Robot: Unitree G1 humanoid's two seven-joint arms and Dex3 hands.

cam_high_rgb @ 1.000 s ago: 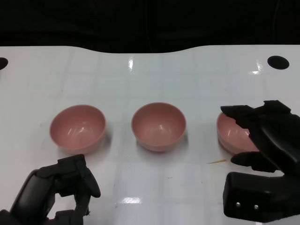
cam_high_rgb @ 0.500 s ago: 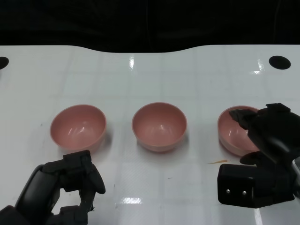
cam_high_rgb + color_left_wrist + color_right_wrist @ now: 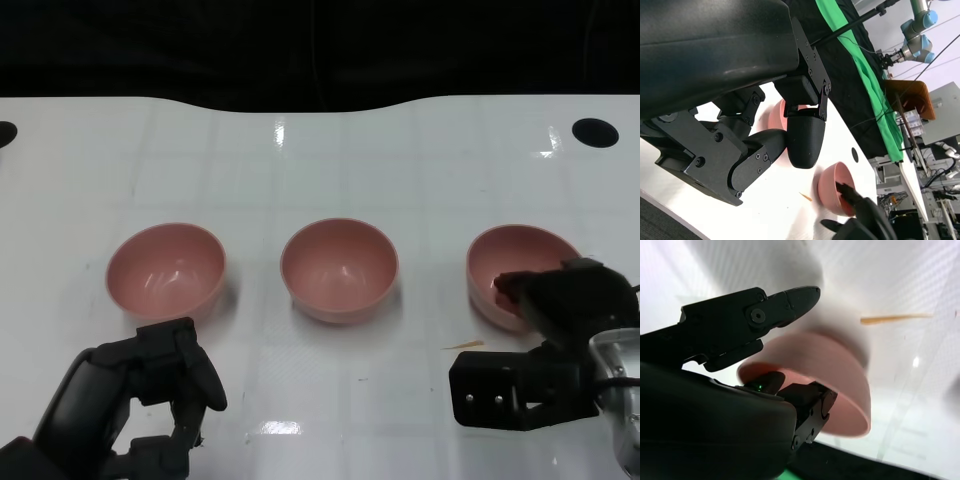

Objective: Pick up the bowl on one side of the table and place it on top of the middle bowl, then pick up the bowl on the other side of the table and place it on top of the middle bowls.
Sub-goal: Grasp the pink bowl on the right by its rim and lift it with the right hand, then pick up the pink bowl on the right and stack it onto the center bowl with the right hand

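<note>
A glossy white table (image 3: 330, 170) with a faint grid of lines fills the head view, ending against a black backdrop (image 3: 300, 45) along a wavy far edge; a dark round hole (image 3: 595, 131) marks its far right corner. In the left wrist view, a green cloth (image 3: 860, 65) hangs beyond the table, with a grey robot arm (image 3: 917, 32) among equipment farther back.

Three matching pink round plastic bowls stand upright in a row across the table, well apart: the left bowl (image 3: 166, 272), the middle bowl (image 3: 339, 269) and the right bowl (image 3: 510, 262).

The right hand (image 3: 555, 335), black at the end of a silver forearm (image 3: 620, 400), is at the right bowl's near rim. In the right wrist view one black finger (image 3: 785, 305) lies along the bowl's outer wall (image 3: 825, 370) while another part of the hand sits inside the rim, so the fingers straddle the bowl's edge, wide open. The bowl's base appears to be on the table.

The left hand (image 3: 150, 400) hovers near the table's front edge, just in front of the left bowl and not touching it, fingers curled inward on nothing.

A thin yellowish sliver (image 3: 463, 345) lies on the table, just beside the right bowl.
</note>
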